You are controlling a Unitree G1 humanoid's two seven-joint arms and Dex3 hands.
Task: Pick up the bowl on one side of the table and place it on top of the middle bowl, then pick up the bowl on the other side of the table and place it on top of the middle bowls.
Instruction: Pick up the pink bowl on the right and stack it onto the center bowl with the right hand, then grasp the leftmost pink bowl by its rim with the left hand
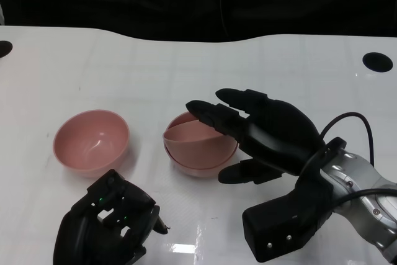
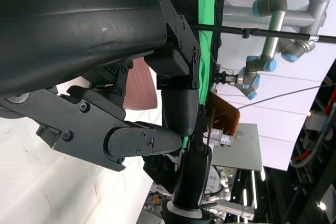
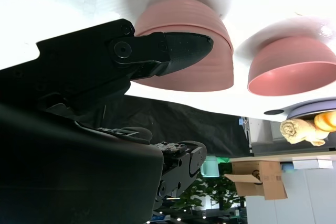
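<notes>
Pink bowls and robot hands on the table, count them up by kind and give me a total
Pink bowls: 3. One stands alone, the left bowl; two are nested in the middle, the upper bowl tilted in the lower bowl.
Black robot hands: 2, the left hand and the right hand.
Total: 5

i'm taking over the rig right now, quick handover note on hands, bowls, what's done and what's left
Right robot hand: fingers spread over the rim of the stacked bowls in the middle; it is open and holding nothing.
Left robot hand: low near the table's front edge, holding nothing, fingers curled in.
Single pink bowl: upright on the robot's left side, untouched.
Done: one side bowl sits nested in the middle bowl.
Left: pick up the single pink bowl and set it on the stack.
</notes>
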